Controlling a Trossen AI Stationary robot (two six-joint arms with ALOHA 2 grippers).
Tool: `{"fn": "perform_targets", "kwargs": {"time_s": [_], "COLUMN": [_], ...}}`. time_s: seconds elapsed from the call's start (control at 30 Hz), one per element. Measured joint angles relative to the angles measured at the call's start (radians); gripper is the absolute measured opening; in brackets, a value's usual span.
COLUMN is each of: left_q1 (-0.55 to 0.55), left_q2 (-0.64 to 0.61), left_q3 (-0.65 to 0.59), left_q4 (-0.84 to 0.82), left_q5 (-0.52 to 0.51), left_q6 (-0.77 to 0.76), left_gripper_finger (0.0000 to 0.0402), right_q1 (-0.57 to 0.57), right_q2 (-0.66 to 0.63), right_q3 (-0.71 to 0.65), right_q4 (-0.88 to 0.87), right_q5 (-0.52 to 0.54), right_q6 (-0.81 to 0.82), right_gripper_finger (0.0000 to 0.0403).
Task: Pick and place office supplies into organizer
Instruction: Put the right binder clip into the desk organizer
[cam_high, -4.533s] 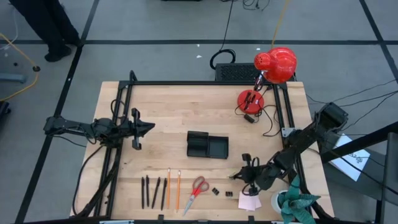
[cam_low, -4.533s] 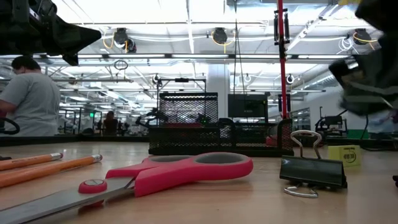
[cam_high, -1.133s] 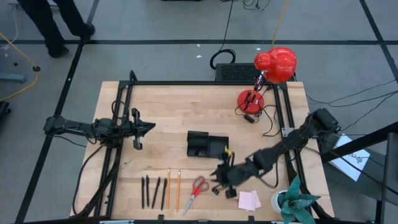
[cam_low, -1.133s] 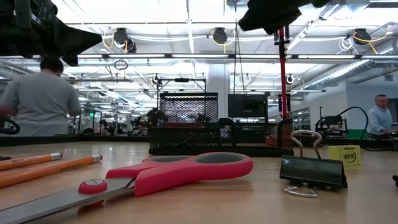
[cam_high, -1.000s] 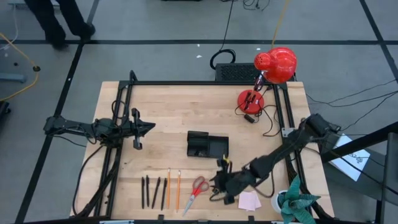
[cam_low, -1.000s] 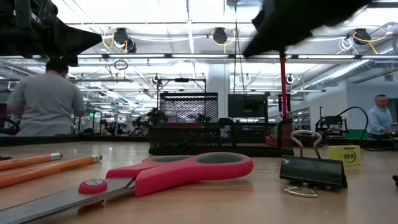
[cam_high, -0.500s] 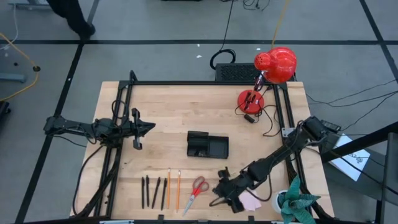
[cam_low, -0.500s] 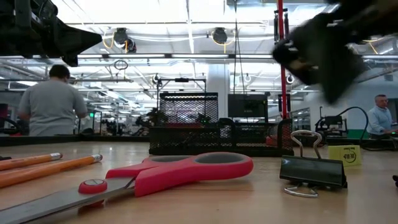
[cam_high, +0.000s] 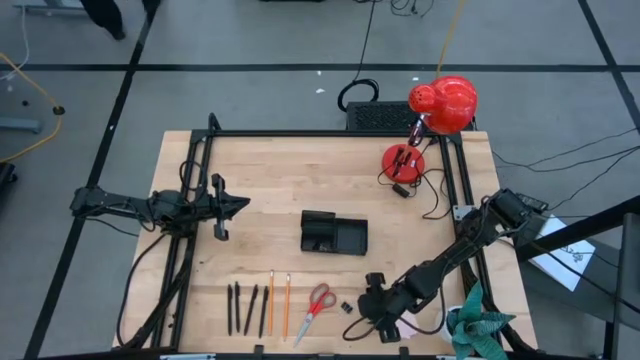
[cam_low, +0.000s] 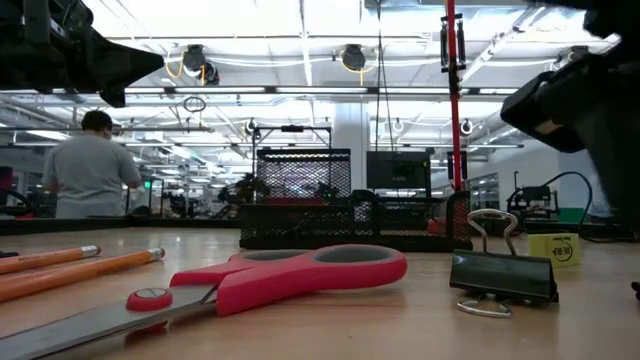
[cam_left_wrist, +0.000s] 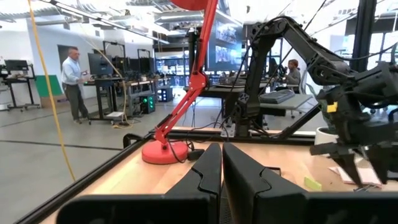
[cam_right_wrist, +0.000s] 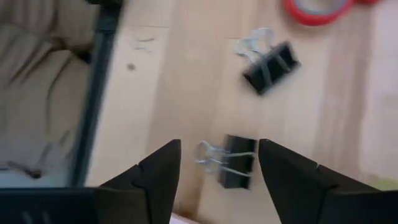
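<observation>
1. Now the left gripper (cam_high: 219, 208) is hovering with fingers pressed together, holding nothing, over the wooden table (cam_high: 280, 170).
2. The organizer (cam_high: 334, 233) is sitting mid-table; pens (cam_high: 240, 309), pencils (cam_high: 278, 303) and scissors (cam_high: 318, 305) are lying nearer the front edge.
3. The right gripper (cam_right_wrist: 219, 167) is hanging spread wide above a black clip (cam_right_wrist: 232, 161), not touching it.
4. No writing is reading clearly.

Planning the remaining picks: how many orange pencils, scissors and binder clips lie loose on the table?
Orange pencils: 2
Scissors: 1
Binder clips: 2
Total: 5
</observation>
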Motion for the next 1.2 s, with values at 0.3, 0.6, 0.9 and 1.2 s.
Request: {"fn": "perform_targets", "kwargs": {"time_s": [0.3, 0.6, 0.9, 1.2], "left_q1": [0.0, 0.0, 0.0, 0.0], "left_q2": [0.0, 0.0, 0.0, 0.0], "left_q3": [0.0, 0.0, 0.0, 0.0], "left_q4": [0.0, 0.0, 0.0, -0.001], "left_q5": [0.0, 0.0, 0.0, 0.0], "left_q6": [-0.001, -0.001, -0.001, -0.001], "left_gripper_finger": [0.0024, 0.0024, 0.0024, 0.0024], "right_q1": [0.0, 0.006, 0.018, 0.018], "right_q2": [-0.001, 0.002, 0.003, 0.017], "right_q3": [0.0, 0.0, 0.0, 0.0], "right_q4": [-0.028, -0.068, -0.073, -0.051], "right_q5": [0.045, 0.045, 0.048, 0.05], "right_q6": [0.007, 0.005, 0.009, 0.009], "right_gripper_finger": [0.0205, 0.0205, 0.0205, 0.0143]}}
